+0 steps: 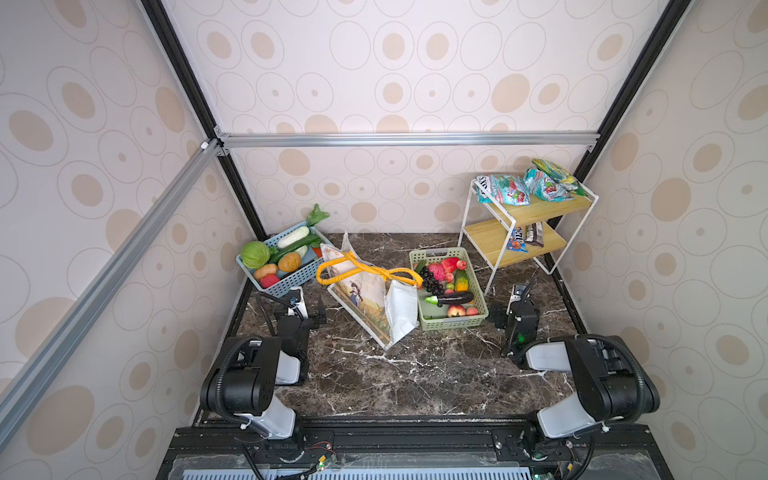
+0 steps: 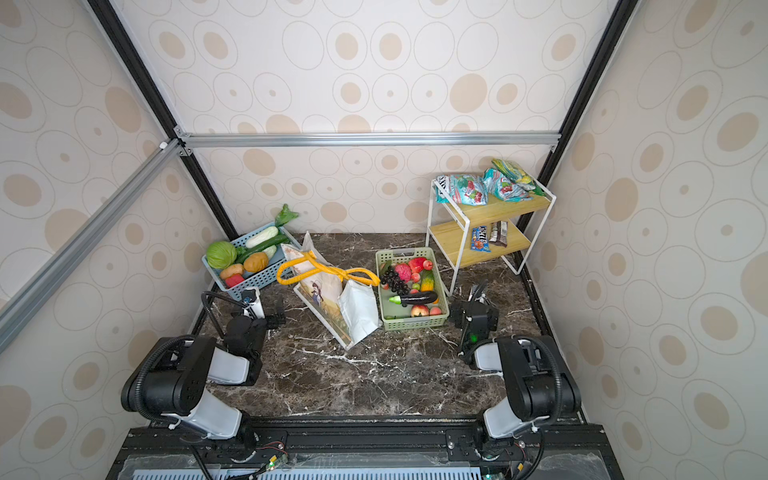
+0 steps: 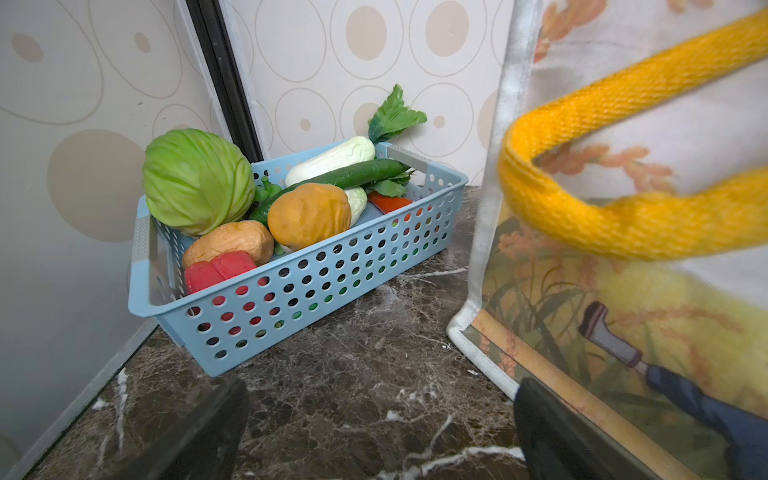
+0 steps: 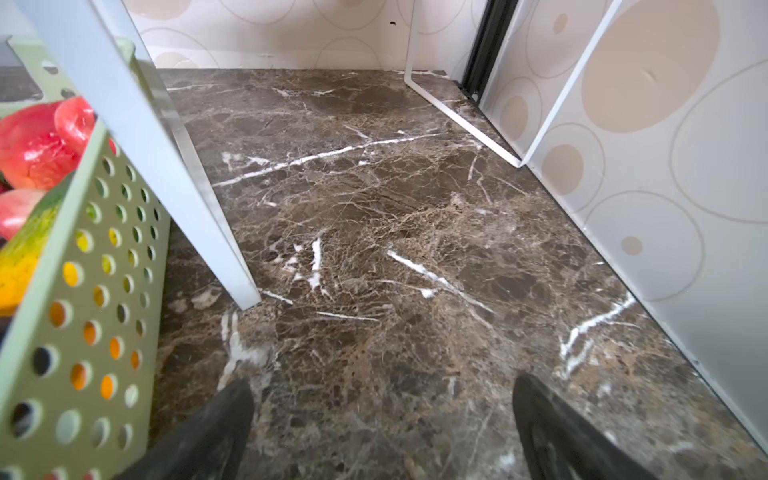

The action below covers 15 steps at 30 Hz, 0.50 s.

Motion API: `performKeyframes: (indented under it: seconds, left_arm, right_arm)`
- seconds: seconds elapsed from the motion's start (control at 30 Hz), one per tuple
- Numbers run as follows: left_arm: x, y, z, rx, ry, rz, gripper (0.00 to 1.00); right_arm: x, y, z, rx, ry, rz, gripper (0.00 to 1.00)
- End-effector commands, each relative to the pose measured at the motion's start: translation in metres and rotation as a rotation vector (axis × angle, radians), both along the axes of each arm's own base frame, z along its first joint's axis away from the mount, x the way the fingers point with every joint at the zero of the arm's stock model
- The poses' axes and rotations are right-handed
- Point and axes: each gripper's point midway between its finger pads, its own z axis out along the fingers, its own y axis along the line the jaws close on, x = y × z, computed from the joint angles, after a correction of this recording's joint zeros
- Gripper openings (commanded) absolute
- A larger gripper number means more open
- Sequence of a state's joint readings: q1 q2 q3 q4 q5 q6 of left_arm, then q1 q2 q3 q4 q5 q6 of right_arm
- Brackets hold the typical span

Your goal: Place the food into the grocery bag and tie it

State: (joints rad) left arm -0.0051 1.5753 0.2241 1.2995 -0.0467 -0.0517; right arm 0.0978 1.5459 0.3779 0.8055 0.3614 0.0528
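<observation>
1. Grocery bag [image 1: 365,299]: boxy cream-white fabric tote with a hatted girl printed on one side. It stands leaning on the dark brown marble table [image 1: 415,374], between the blue perforated plastic basket [image 1: 291,279] and the green perforated plastic basket [image 1: 453,322], just beside the latter.
2. Yellow-orange woven strap handles [image 1: 353,266]: they cross over the bag's mouth and look knotted together in both top views.
3. Food: no loose piece lies on the table. Toy vegetables fill the blue basket and toy fruit the green one. What the bag holds is hidden.
4. Left gripper [image 3: 380,415]: jaws spread wide with nothing between them, low over the table near the bag's printed side.
5. Right gripper [image 4: 382,415]: jaws equally wide and empty, beside the green basket, well apart from the bag.
6. Progress, as judged: tying appears done, but loading cannot be confirmed. If the knot is sound, little or nothing is left.
7. Top views only: the knot, both arms, and the white wire rack with wooden shelves [image 1: 490,237] with its foil snack packets [image 1: 503,189].
8. Left wrist view only: the close weave of one handle loop, and the pale green toy cabbage [image 3: 197,180] in the blue basket.
9. Right wrist view only: bare table under the rack and one rack leg. No bag shows at all.
</observation>
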Motion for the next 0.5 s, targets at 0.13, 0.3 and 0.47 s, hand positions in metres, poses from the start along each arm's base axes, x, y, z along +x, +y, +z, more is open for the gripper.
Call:
performKeyframes:
  seconds: [0.13, 0.3, 0.47]
  left_arm:
    - [0.0024, -0.0010, 0.0117, 0.027, -0.044, -0.002, 0.99]
    - [0.0035, -0.0013, 0.0106, 0.029, -0.039, -0.004, 0.99]
    - [0.0028, -0.0014, 0.0118, 0.029, -0.044, -0.004, 0.99]
  right_arm:
    - [0.0113, 0.0026, 0.0170, 0.004, -0.048, 0.022, 1.00]
    - [0.0111, 0.0024, 0.0176, -0.003, -0.058, 0.023, 1.00]
    - [0.0111, 0.0027, 0.0177, -0.002, -0.058, 0.023, 1.00]
